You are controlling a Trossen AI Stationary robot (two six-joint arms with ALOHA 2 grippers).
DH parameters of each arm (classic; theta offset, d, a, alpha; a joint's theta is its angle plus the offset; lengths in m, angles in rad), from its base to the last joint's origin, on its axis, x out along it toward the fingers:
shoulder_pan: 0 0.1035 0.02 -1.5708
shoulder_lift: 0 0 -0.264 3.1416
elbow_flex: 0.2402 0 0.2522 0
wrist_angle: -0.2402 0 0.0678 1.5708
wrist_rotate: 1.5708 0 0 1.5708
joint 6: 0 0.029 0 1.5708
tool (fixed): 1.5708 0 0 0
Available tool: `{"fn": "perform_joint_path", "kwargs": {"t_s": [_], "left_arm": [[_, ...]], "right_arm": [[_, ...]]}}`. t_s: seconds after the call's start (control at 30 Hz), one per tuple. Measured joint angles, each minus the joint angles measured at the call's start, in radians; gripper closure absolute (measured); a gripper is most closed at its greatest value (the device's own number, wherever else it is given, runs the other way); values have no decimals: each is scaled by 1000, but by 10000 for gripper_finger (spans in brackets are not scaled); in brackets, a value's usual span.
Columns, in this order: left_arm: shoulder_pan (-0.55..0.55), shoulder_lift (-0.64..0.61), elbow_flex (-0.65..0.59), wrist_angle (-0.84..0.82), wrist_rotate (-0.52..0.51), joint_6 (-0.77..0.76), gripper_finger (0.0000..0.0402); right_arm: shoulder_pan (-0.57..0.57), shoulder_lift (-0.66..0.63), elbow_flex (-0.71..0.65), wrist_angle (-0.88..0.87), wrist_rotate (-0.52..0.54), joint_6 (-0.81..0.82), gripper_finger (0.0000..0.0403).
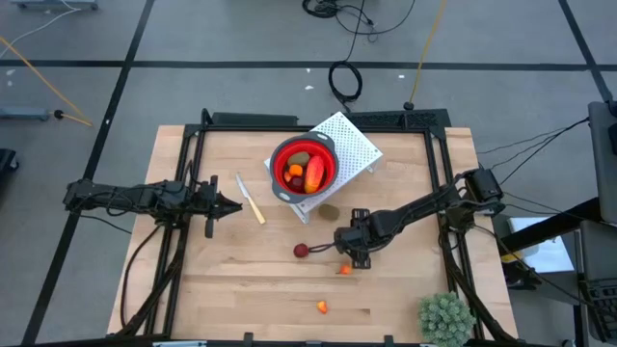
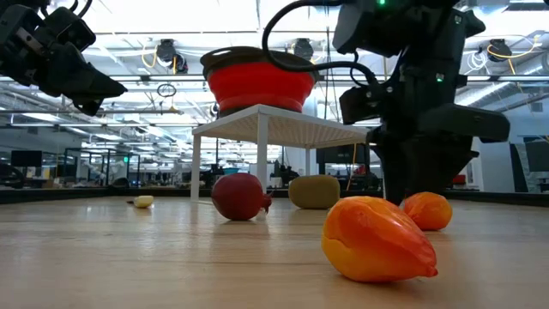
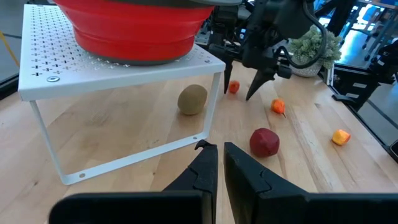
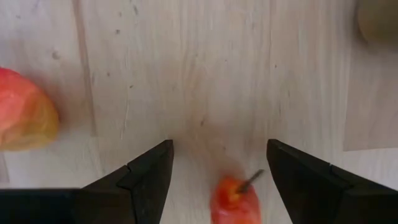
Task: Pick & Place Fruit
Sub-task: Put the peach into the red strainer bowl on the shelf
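- Left gripper (image 1: 234, 205): hovers above counter (image 1: 231, 289) near knife (image 1: 252, 201), fingers nearly closed, empty.
- Red bowl (image 1: 304, 163) on white rack (image 1: 352, 143) holds some fruit.
- Dark red ball (image 1: 302, 251), olive oval (image 1: 330, 211), orange bits (image 1: 322, 307) loose on counter.
- Right gripper (image 4: 217, 165): fingers wide, over small orange fruit (image 4: 234, 200).

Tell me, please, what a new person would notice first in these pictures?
First, the bright red bowl with fruit inside, standing on a white perforated rack at the far middle of the table. Next, the right pincer, open and pointing down at a small red fruit with a stem between its fingers. Loose pieces lie around it: a dark red ball and an orange piece nearer the front edge.
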Motion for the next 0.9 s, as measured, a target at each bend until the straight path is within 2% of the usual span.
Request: {"fn": "perform_joint_path", "kwargs": {"t_s": [0.23,0.9], "left_arm": [[0,0,0,0,0,0,376],[0,0,0,0,0,0,376]], "right_arm": [[-7,0,0,2,-1,12,151],[-7,-6,-1,-110,-6,230,152]]}}
